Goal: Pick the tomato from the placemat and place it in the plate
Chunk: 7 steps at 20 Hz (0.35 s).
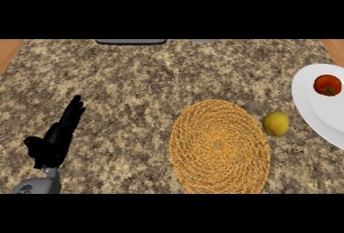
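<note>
Tomato (pixel 327 85): sitting on the white plate (pixel 316 109) at the right edge, well apart from the mat.
Placemat (pixel 219 146): lying round and woven on the speckled tabletop (pixel 148 77), carrying nothing.
Lemon (pixel 276 124): resting just beside the mat's right rim, between mat and plate.
Left robot hand (pixel 57 134): resting at the lower left, fingers straight and close together, holding nothing.
Right robot hand: not showing.
</note>
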Motion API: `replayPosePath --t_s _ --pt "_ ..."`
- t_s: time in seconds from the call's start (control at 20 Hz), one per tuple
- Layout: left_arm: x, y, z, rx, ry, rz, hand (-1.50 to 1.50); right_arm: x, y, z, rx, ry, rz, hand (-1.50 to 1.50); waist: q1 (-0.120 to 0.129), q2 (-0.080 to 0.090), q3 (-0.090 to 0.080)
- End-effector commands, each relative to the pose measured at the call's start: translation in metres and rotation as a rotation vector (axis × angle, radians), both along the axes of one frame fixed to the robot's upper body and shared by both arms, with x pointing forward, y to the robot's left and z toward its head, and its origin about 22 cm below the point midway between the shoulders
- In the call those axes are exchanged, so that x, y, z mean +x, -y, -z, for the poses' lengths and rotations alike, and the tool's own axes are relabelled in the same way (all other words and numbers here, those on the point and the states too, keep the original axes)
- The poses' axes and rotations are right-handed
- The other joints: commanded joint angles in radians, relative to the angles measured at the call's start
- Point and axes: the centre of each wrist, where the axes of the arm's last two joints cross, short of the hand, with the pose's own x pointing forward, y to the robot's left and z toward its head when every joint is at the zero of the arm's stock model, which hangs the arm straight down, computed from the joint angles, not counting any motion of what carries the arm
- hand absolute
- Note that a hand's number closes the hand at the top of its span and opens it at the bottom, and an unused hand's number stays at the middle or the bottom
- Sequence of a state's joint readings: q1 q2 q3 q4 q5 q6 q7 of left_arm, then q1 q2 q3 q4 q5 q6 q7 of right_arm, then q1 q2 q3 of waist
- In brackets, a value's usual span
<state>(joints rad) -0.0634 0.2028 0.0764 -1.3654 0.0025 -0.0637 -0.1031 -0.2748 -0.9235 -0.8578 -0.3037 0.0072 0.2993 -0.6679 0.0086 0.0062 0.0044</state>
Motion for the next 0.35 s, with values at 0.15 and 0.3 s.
replayPosePath --t_s 0.15,0.3 --pt "0.013 -0.003 0.006 -0.001 -0.004 0.008 0.00 -0.026 -0.002 0.025 -0.042 -0.027 -0.018 -1.50 0.002 0.003 0.002" --pt "-0.002 -0.006 0.016 -0.001 0.003 -0.001 0.00 -0.032 0.012 -0.001 -0.074 -0.011 -0.001 -1.50 0.007 0.002 0.002"
